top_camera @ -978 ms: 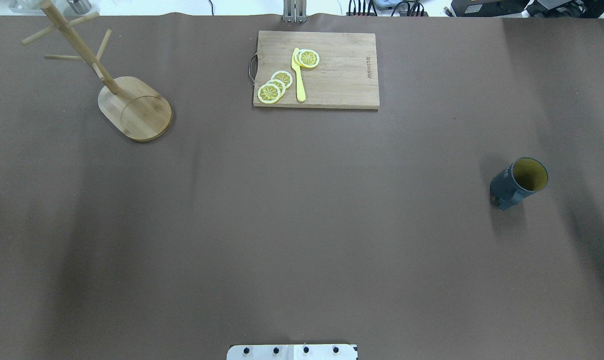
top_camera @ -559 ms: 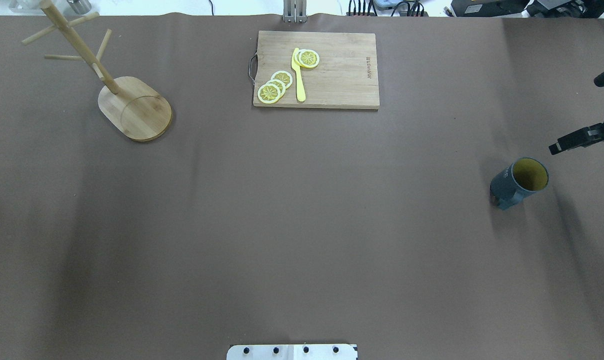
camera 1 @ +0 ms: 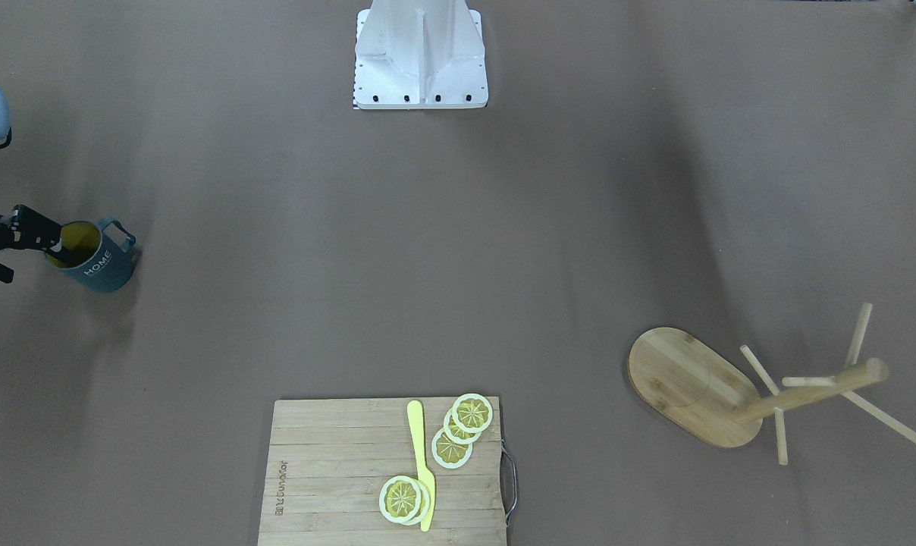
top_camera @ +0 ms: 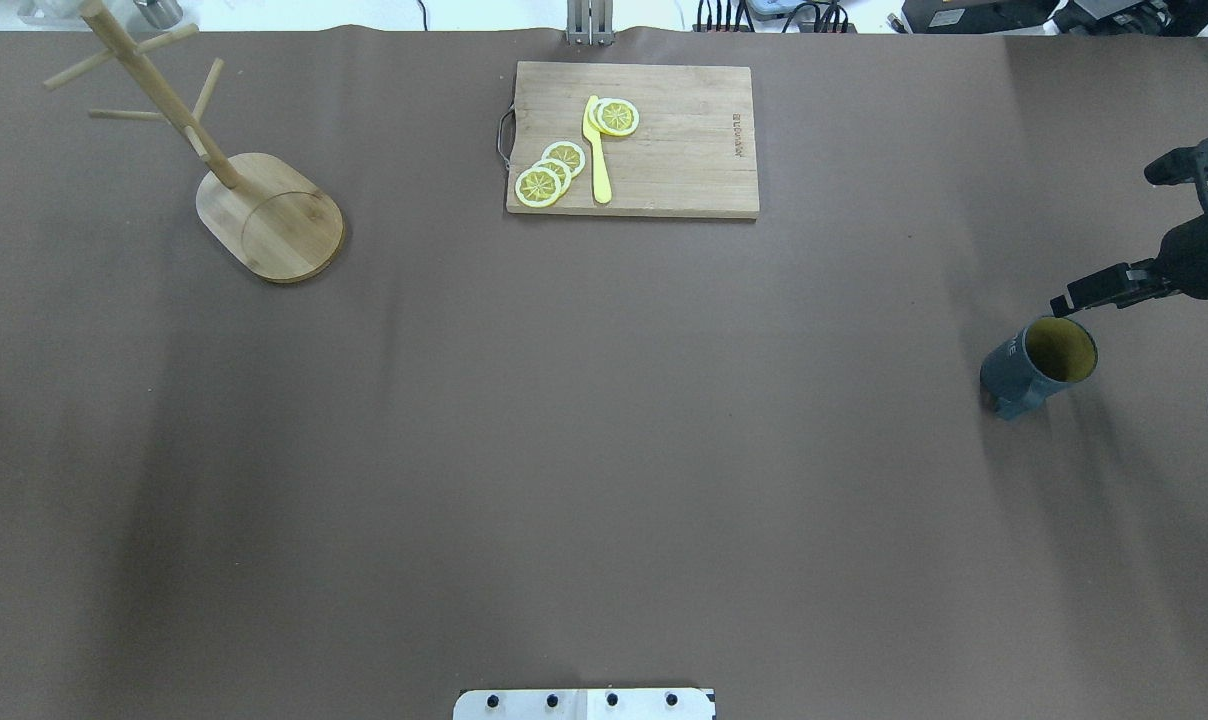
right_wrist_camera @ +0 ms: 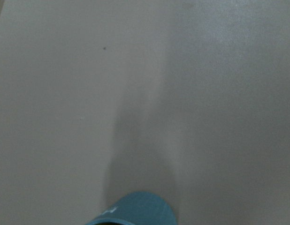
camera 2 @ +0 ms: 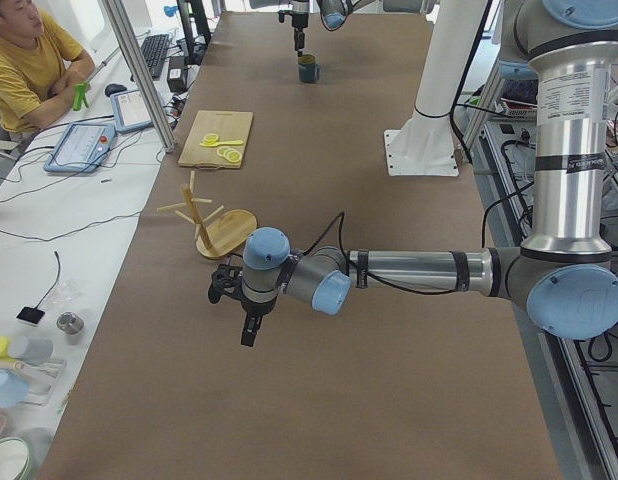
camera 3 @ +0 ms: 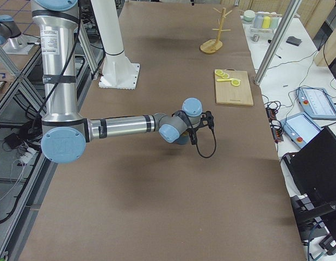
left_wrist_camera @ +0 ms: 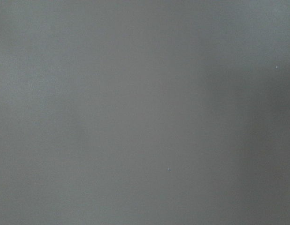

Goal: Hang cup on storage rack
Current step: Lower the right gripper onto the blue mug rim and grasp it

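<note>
The cup (top_camera: 1022, 377) stands upright at the right of the table, with its handle toward the robot. It also shows in the front view (camera 1: 100, 267), far off in the left side view (camera 2: 308, 70), and at the bottom edge of the right wrist view (right_wrist_camera: 135, 213). My right gripper (camera 1: 17, 249) is open and empty, and one of its fingers (top_camera: 1099, 288) reaches over the cup's far rim. The storage rack (top_camera: 274, 220) stands at the far left, also in the front view (camera 1: 689, 383). My left gripper (camera 2: 244, 312) shows only in the left side view; it is empty, but I cannot tell whether it is open or closed.
A wooden cutting board (top_camera: 684, 150) with lemon slices and a yellow knife (top_camera: 597, 150) lies at the far middle. The robot's base plate (camera 1: 420, 68) is at the near edge. A person (camera 2: 29, 70) sits beyond the table's far side.
My right gripper has come in from the right edge and moved left toward the cup. The cup and the rack have not moved.
</note>
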Tool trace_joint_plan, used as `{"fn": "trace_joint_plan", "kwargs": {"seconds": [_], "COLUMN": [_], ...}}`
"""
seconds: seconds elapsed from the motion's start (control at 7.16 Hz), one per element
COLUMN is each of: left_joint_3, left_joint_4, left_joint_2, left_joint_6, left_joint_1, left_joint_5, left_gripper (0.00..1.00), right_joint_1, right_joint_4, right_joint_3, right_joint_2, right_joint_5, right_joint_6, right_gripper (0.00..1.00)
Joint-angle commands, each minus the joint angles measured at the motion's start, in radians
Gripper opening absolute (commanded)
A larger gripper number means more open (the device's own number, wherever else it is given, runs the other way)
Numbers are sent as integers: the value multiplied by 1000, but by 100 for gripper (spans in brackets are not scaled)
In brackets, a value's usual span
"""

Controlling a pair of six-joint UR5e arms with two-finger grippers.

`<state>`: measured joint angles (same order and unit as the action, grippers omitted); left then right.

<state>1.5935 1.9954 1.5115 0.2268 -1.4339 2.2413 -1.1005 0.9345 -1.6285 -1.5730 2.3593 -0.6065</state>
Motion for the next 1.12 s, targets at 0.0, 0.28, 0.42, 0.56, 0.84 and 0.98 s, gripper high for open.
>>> {"fn": "trace_joint_plan", "kwargs": {"seconds": [0.0, 0.28, 0.42, 0.56, 0.84, 0.98], "left_joint_3": [0, 2, -6, -4, 0, 11], "left_joint_4": [3, 5, 5, 5, 6, 11], "left_joint_2": [7, 7, 7, 7, 9, 12], "left_joint_6": [58, 59, 59, 59, 59, 59], "left_joint_1": [1, 1, 1, 1, 1, 1], "left_joint_5": [1, 6, 4, 6, 7, 21], "left_gripper": [98, 98, 98, 98, 98, 98], "right_joint_1": [11, 34, 40, 45, 45, 45], "right_joint_4": [-9, -8, -8, -8, -8, -8], "right_joint_3": [2, 10, 10, 12, 0, -13], "right_joint_2": [-35, -38, -35, -33, -22, -3], "right_joint_5": [1, 0, 0, -2, 3, 1], "right_joint_6": [7, 4, -1, -2, -7, -21], "right_gripper": [97, 66, 1, 0, 0, 0]}}
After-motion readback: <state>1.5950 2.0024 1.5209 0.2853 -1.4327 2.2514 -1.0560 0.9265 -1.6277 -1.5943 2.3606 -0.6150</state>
